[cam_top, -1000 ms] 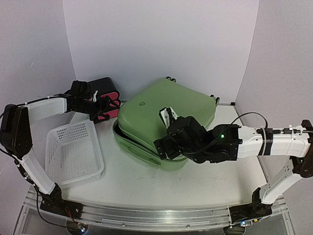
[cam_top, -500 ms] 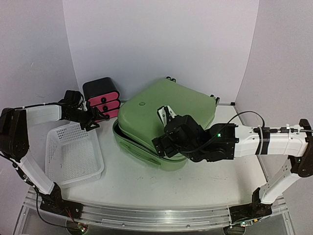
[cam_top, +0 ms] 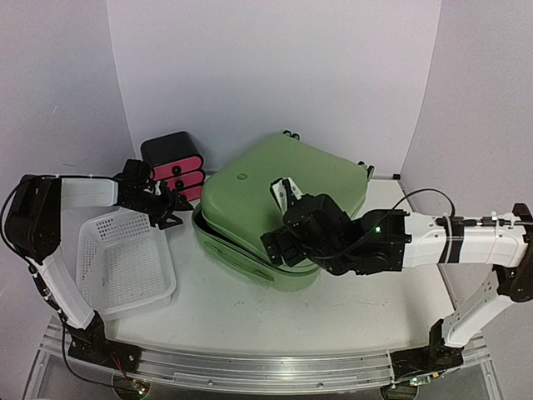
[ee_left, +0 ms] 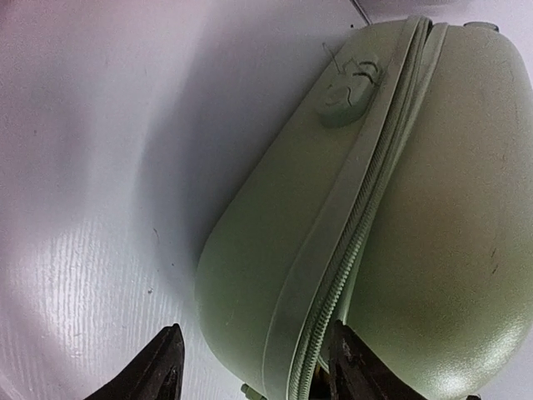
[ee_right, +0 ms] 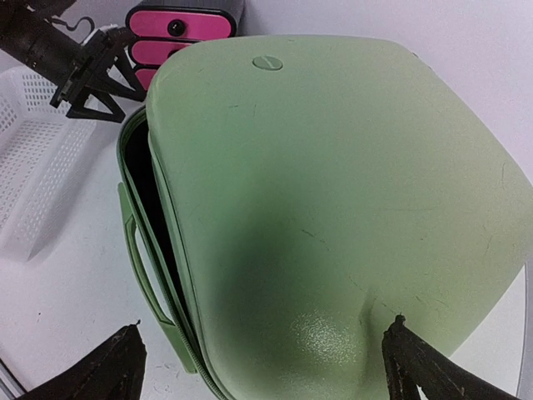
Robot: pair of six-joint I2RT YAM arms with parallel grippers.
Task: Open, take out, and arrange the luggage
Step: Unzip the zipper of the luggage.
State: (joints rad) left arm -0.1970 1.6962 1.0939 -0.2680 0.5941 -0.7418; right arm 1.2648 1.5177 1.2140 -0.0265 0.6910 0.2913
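**Green hard shell, lid ajar, nothing gripped yet**

Light-green luggage [cam_top: 283, 200] lies flat on the white surface [cam_top: 250, 325]. It sits directly beneath the right fingers [ee_right: 420, 367] and just ahead of the left fingers [ee_left: 162, 371].

- Lid: partly raised on the side facing the left fingers, with a dark gap [ee_right: 154, 208] showing below its edge.
- Handling, as a judgement: the shell looks rigid and smooth, probably slippery across its broad domed top. It is bulky, and its weight depends on contents that cannot be seen. The lid should swing stiffly as one piece.
- Best holds: the lid rim along the zipper seam [ee_left: 358, 233], or the moulded side handle [ee_right: 141, 267] on the lower half. The dome offers nothing to pinch.
- Left fingers: about half spread, holding nothing. The rounded corner of the shell and its seam sit between and beyond the tips. Contact is not evident.
- Right fingers: spread as wide as they go, empty, poised over the lid. Whether they touch the shell cannot be told.
- A white perforated basket [cam_top: 125, 258] lies beside the left fingers.
- A black box with pink drawers [cam_top: 173, 162] stands beyond them.
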